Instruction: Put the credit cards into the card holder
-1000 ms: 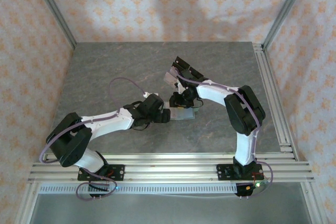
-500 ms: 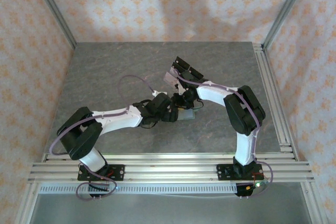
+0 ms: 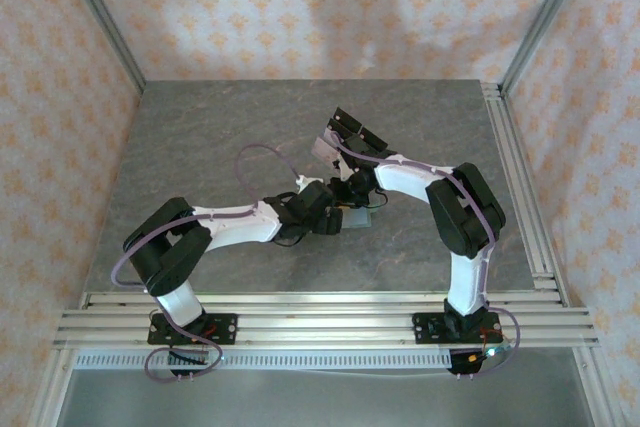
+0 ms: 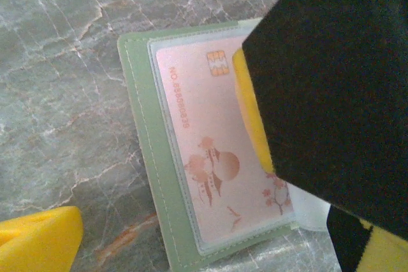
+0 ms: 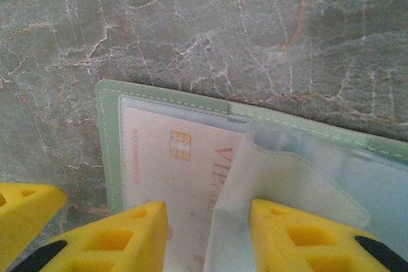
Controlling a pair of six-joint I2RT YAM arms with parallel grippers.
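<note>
**Both claws down over the open card holder at mid-table**

Starting at the bottom of the overhead frame: two bases on the rail, the left arm bending up and right toward centre, the right arm climbing the right side and folding back left. They meet at mid-frame. The left gripper (image 3: 328, 219) comes in from the left, released, jaws spread wide. On its own camera one yellow finger (image 4: 38, 243) pokes in at the lower left corner and the other sits at the lower right, with the holder lying between and below them.

And there it is, the card holder (image 4: 143, 157), open and flat on the grey marbled table (image 3: 200, 137). It sits at the centre of the overhead frame, just right of the left claw. A credit card (image 4: 204, 144), pink with a gold chip, is tucked under a clear sleeve on the green leaf.

The right gripper (image 5: 207, 221) is down on the holder from above, its black body blocking the right side of the left wrist view. On its own camera the jaws stand part-way apart, unclenched, with the card showing in the gap. The left finger (image 5: 127, 234) is over the card, and the right one is on a clear sleeve leaf that curls up off the holder.

Higher in the overhead frame, beyond both claws, a stand with black pieces (image 3: 352, 132) sits apart from the holder
</note>
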